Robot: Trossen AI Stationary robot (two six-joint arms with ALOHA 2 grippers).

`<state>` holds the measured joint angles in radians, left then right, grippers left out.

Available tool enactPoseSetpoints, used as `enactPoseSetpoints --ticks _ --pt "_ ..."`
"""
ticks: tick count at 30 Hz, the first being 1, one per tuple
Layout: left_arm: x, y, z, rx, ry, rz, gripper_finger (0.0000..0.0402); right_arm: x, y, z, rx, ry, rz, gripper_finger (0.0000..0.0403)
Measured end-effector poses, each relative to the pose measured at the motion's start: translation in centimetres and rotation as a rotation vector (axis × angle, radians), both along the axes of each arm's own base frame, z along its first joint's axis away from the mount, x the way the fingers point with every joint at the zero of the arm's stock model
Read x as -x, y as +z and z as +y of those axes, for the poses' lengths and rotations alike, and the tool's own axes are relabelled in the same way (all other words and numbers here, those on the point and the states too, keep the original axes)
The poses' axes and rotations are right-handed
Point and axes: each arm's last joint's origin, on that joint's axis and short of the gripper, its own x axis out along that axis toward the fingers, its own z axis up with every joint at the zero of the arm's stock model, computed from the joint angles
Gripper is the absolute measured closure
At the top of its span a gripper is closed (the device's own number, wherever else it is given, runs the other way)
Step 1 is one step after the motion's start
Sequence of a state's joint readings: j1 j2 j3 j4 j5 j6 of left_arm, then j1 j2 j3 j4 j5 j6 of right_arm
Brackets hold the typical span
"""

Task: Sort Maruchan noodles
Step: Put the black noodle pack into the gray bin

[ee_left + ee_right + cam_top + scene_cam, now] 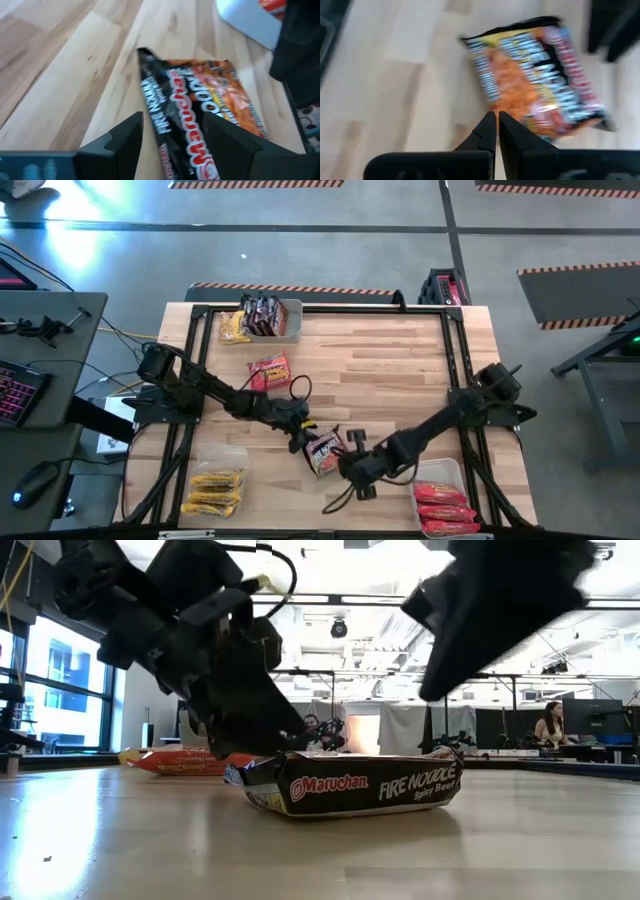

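High view first: we see the left tool [305,435] reaching in over the middle of the bench [400,360], right at the edge of a dark Fire Noodle packet [323,451] lying flat on the wood. In the left wrist view its two fingers [120,145] stand spread, one on each side of the packet's near end, and we see nothing gripped between them. The right tool [497,131] hangs just beside the same packet on the other side, its fingers pressed together and empty. From the low view we read the packet's side label, and it rests on the bench with both arms above it.

Around the bench we count the other noodles: one red packet [269,371] loose on the wood behind the left arm, dark packets [262,316] standing in the far clear bin [291,320] with a yellow packet [235,328] just beside it, yellow packets [214,492] stacked at the near left corner, and red packets [444,508] in the near right bin [448,471].
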<state>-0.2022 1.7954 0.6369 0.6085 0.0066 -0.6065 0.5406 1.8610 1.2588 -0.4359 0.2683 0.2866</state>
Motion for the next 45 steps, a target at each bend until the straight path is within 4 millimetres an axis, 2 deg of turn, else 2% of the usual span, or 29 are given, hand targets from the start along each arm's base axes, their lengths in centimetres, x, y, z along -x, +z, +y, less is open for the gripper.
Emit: enactPoseSetpoints --ticks 5,9,18,26,35,40,45 --pt "0.2 -0.4 0.2 0.032 0.020 0.062 0.0187 0.4 -2.0 0.2 -0.113 0.027 -0.062 0.0403" --pt "0.3 -0.5 0.2 0.038 0.015 0.069 0.0181 0.8 -3.4 -0.1 -0.130 0.077 -0.125 0.0403" --pt "0.2 -0.5 0.9 0.076 -0.015 0.080 0.0181 1.3 -5.7 -2.1 -0.153 0.110 -0.155 0.0403" --pt "0.1 -0.5 1.1 0.043 -0.037 0.073 0.0184 0.9 -5.7 -3.0 -0.144 0.129 -0.191 0.0403" --pt "0.4 -0.6 0.0 0.065 -0.083 0.104 0.0185 0.4 -5.4 -3.2 -0.137 0.132 -0.243 0.0403" --pt "0.0 -0.3 -0.6 0.053 -0.097 0.157 0.0186 0.0 -5.2 -3.7 -0.145 0.116 -0.267 0.0403" --pt "-0.6 0.3 -0.9 0.036 -0.130 0.135 0.0186 -0.2 -5.0 -3.8 -0.140 0.122 -0.288 0.0403"
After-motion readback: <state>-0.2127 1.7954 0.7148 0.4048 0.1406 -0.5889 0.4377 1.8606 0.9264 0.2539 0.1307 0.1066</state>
